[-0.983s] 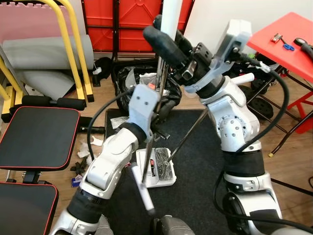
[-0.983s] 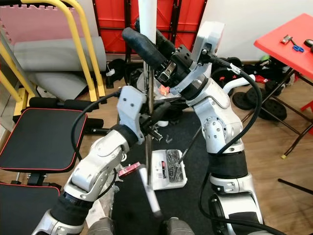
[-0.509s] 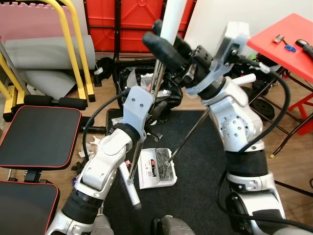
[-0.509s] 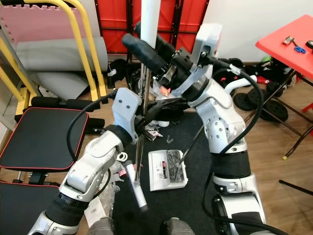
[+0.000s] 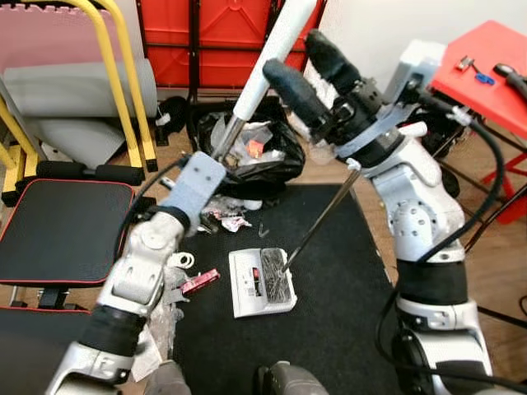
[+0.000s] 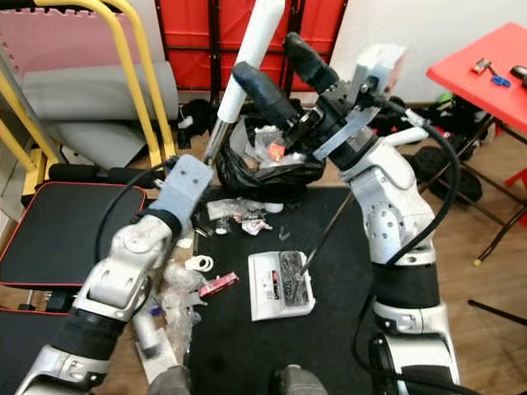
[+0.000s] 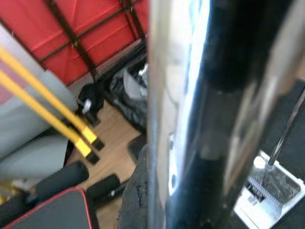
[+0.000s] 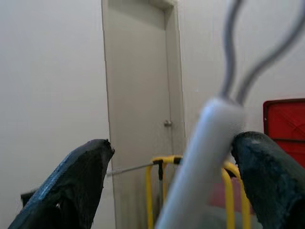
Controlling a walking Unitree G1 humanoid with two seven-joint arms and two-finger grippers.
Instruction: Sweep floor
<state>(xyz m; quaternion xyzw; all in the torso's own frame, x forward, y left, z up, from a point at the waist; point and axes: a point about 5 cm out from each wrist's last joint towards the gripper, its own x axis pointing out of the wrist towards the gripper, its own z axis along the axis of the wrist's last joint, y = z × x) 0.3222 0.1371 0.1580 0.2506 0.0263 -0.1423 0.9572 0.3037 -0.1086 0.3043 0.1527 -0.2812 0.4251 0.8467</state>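
Black mat [image 5: 346, 280] | dustpan [image 5: 262, 282] | left claw [image 5: 216, 161] grips broom pole [image 5: 268, 58]

Place: home gym room
Evidence: black padded bench [image 5: 62, 218] beside yellow frame [image 5: 115, 78]; weight plates [image 6: 449, 177] under red table [image 5: 486, 62]; wooden floor [image 6: 494, 280]

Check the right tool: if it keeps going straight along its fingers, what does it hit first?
Likely the white broom handle: it crosses between the right tool's spread fingers, against one of them. Beyond it lies a wall and door; depth is unclear.
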